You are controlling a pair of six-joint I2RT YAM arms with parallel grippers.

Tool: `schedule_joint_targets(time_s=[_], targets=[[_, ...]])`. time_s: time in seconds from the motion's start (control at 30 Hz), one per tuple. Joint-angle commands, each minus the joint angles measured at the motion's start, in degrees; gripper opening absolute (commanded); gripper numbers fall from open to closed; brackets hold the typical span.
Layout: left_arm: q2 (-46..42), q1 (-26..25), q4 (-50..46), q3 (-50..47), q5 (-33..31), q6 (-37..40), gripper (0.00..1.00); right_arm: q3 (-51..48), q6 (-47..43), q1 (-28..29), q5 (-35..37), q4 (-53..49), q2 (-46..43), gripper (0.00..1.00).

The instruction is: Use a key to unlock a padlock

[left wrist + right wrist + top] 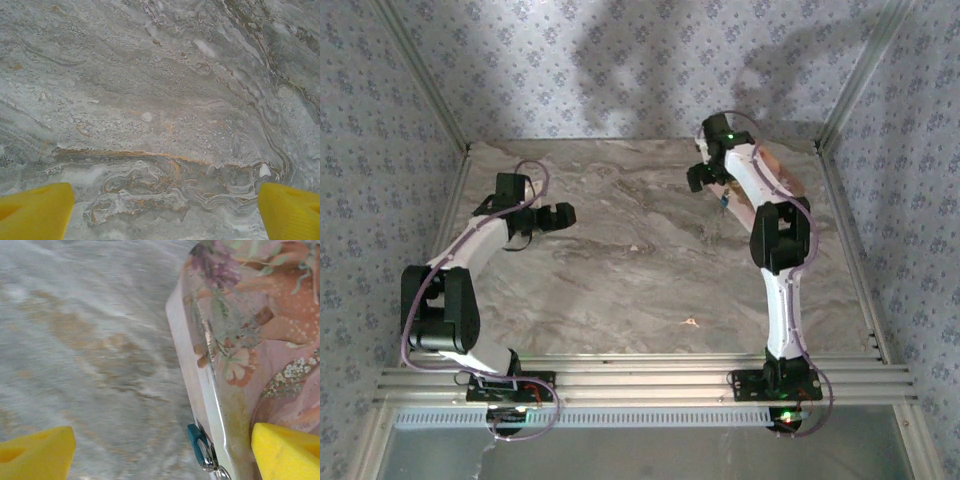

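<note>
The padlock (pixel 199 446) is a small teal-blue body with a silvery metal loop, lying on the table against the side of the pink box; in the top view the padlock (pixel 722 201) is a tiny blue speck. My right gripper (pixel 160 455) hovers over it, open, with one yellow finger (pixel 36 451) over bare table and the other over the box. My right gripper (pixel 704 176) is a little right of the middle of the table. My left gripper (pixel 162 212) is open over bare marble, and the left gripper (pixel 558 215) sits left of centre. I cannot make out a key.
A flat pink box (pixel 255 340) printed with flowers lies at the far right, and the pink box (pixel 770 180) is partly under the right arm. The marble table (pixel 620 270) is walled by patterned panels behind and on both sides.
</note>
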Motion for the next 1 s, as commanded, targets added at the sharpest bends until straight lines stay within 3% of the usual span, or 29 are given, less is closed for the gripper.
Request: schedule_joint_targets(time_s=[0.0,0.37,0.57,0.83,0.97], targets=[[0.02,-0.22,-1.74,2.07,1.50,-1.06,0.95,-2.33,-2.47,3.14,-11.92,-2.86,0.04,0.91],[1.41,-0.15,-2.62,4.86,2.00,-6.22,0.96,-6.90,-1.99,13.70,-14.57,-3.07,-6.25,0.88],[2.46,-0.24,-2.76,7.59,0.64,-9.09,0.98,-7.40,0.23,18.97,-9.54,-6.10,-12.78,0.89],[9.95,-3.53,-1.29,16.22,8.40,-8.61,0.96,-20.82,16.56,14.34,-7.87,1.46,-27.14,0.89],[17.03,-7.06,-2.32,24.30,10.73,-7.44,0.94,-34.09,31.69,6.80,-9.38,6.06,-35.54,0.89]])
